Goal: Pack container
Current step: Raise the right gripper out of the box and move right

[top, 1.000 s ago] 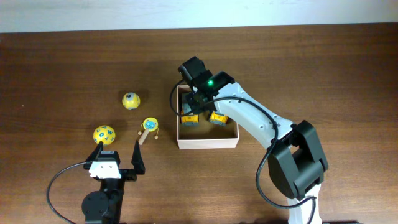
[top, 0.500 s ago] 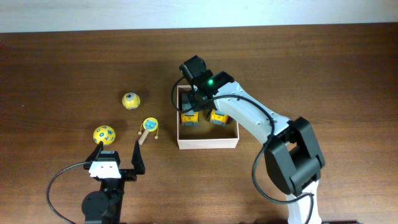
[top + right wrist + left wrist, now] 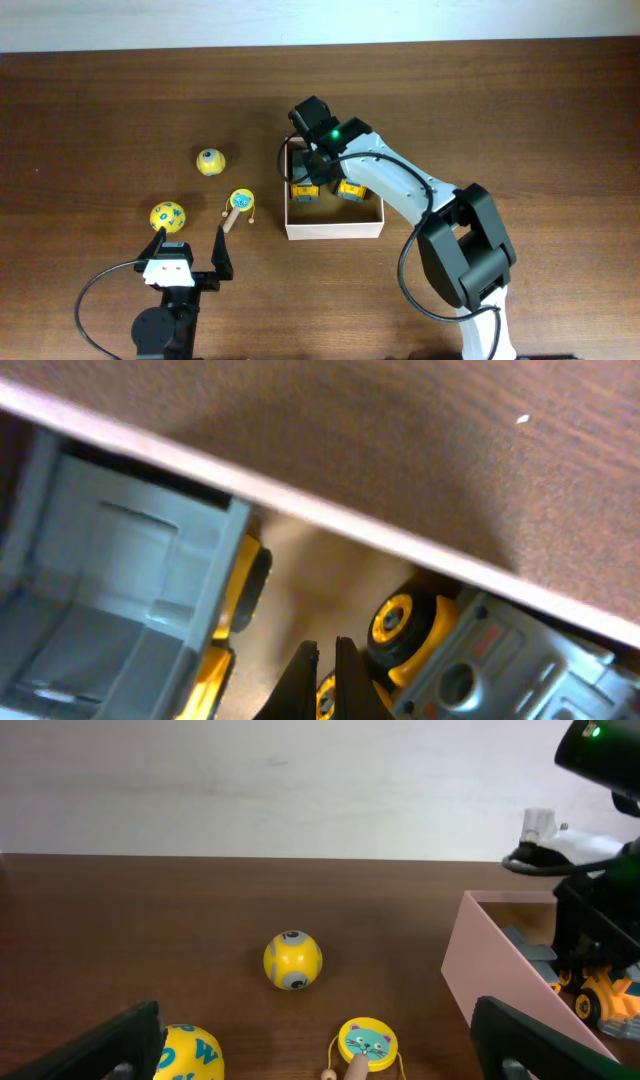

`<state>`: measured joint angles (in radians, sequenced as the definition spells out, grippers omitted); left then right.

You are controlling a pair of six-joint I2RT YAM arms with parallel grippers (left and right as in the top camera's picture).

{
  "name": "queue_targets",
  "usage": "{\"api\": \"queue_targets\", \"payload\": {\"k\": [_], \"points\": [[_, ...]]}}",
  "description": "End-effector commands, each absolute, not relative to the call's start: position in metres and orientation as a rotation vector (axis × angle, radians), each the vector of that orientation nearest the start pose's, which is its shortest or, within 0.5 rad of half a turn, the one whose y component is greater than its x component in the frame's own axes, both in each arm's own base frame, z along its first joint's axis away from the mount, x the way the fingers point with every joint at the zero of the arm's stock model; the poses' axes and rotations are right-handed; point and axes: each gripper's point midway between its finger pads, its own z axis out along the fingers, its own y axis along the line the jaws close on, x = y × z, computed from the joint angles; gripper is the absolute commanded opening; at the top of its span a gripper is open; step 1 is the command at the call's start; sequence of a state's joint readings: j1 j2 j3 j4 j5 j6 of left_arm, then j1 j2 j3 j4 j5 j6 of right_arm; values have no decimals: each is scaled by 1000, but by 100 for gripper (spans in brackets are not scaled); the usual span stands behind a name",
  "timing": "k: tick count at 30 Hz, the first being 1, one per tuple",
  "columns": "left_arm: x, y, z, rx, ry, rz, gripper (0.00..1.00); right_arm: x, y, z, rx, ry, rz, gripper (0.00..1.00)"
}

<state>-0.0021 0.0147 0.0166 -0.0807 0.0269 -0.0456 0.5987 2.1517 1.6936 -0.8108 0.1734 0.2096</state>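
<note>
Two yellow toy trucks (image 3: 350, 188) are lying in the white-walled cardboard container (image 3: 335, 232), with the right claw (image 3: 322, 660) resting closed and empty between them. Packing is continuing, and the wide-open left claw (image 3: 190, 242) should probably grasp the yellow drum rattle (image 3: 240, 202) next.

The worktop (image 3: 100, 100) is dark brown with wood grain. The container (image 3: 333, 230) has white outer walls and a tan inside. The near truck (image 3: 304, 192) and far truck (image 3: 350, 189) are yellow and grey. The small ball (image 3: 210, 160) is yellow with a grey spot. The big ball (image 3: 167, 215) is yellow with blue marks. The drum (image 3: 367, 1042) has a yellow rim and a teal cat face.
</note>
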Motion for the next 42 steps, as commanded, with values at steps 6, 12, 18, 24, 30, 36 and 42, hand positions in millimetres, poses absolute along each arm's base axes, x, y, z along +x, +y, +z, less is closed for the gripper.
{"api": "queue_targets", "payload": {"k": [6, 12, 18, 24, 30, 36, 42], "points": [[246, -6, 157, 4, 1649, -54, 99, 409, 228, 27, -476, 2812, -130, 4], [246, -6, 157, 4, 1649, -54, 99, 410, 214, 25, -446, 2841, -151, 4], [246, -6, 157, 4, 1649, -54, 99, 412, 208, 25, -441, 2845, -156, 4], [246, -6, 157, 4, 1649, -54, 99, 415, 213, 26, -479, 2825, -138, 4], [246, -6, 157, 4, 1649, -54, 99, 418, 225, 39, -523, 2801, -85, 4], [246, -6, 157, 4, 1649, -54, 99, 425, 233, 88, -519, 2762, -36, 4], [246, -6, 157, 4, 1649, -54, 99, 419, 234, 144, -552, 2751, 2, 4]]}}
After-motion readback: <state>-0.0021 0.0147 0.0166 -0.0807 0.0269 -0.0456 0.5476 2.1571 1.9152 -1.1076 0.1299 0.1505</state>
